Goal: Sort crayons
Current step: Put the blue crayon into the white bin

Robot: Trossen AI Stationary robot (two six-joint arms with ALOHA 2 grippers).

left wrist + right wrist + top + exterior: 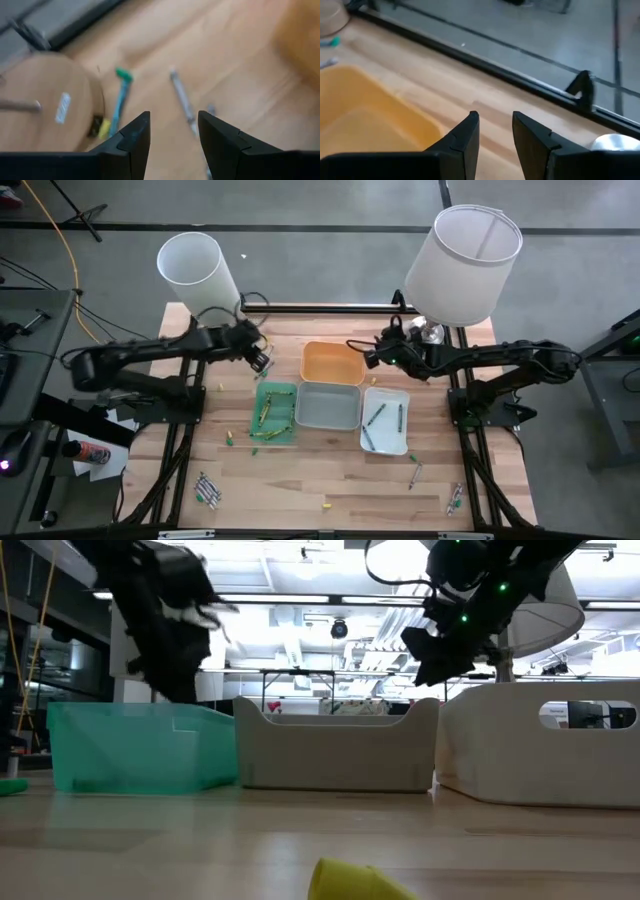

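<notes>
Several crayons lie in the green tray and a few in the white tray. Loose crayons lie on the table near its front: a cluster at the left, a yellow one and some at the right. My left gripper hangs open and empty above the table by the green tray's far edge. Its wrist view shows a teal-green crayon and a grey crayon on the wood beyond its fingers. My right gripper is open and empty by the orange tray's far right corner; it also shows in its wrist view.
A grey tray stands between the green and white trays, with the orange tray behind it. Two lamps with white shades stand at the far left and far right. The left lamp's round base is close to my left gripper.
</notes>
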